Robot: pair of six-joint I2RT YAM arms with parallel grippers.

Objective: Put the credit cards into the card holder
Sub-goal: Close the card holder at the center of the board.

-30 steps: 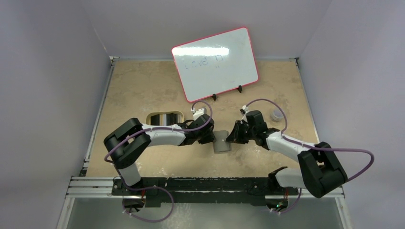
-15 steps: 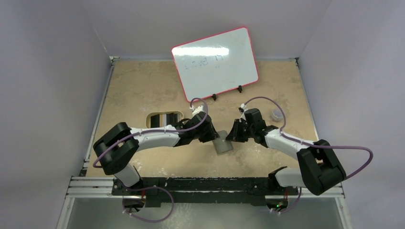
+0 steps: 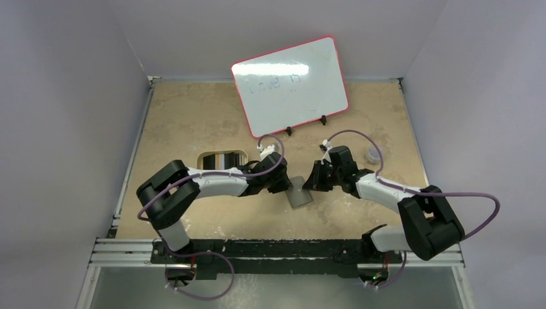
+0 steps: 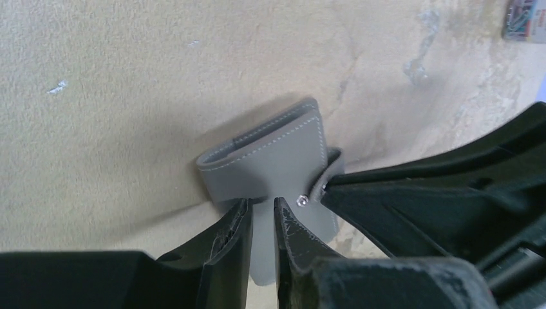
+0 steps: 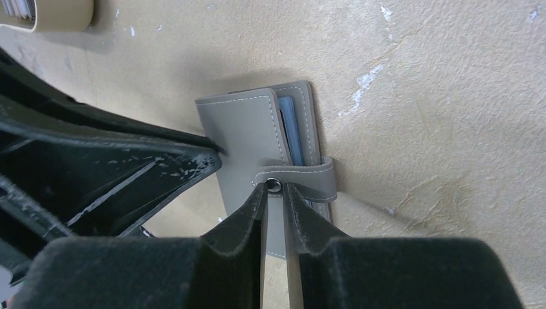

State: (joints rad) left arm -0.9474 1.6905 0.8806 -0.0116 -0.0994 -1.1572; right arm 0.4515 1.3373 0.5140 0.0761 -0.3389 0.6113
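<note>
**Fig. – top, L-wrist & R-wrist views.** You are looking at the card holder [image 3: 298, 195], which is lying folded on the table [image 3: 193, 116] near its centre, right between your two tools.

**(a)** Your left tool [image 4: 261, 206] is reaching in from the left. Its fingers [image 4: 235, 235] are standing nearly together w/ only a slim gap. The tips are sitting at the holder's near edge, w/ grey leather showing through the gap. You cannot tell whether it is clamping anything.

**(b)** Your right tool [image 5: 275, 190] is facing it from the right. Its fingers [image 5: 248, 215] are likewise standing almost together. The tips are resting at the snap end of the closing tab [image 5: 312, 177], which is wrapping round the holder's edge onto the cover. Whether they are gripping or just touching, you cannot tell. Blue-grey inner layers are showing at that edge, under the tab.

**(c)** The credit cards [image 3: 225, 161] are sitting in a gold tin [image 3: 199, 161] to the left of the holder, beside the left arm & well apart from both tools.

**(d)** A red-rimmed whiteboard [image 3: 290, 87] is standing propped at the far side. A small grey round obj. [image 3: 372, 153] is lying to the right of the right arm's wrist.
</note>
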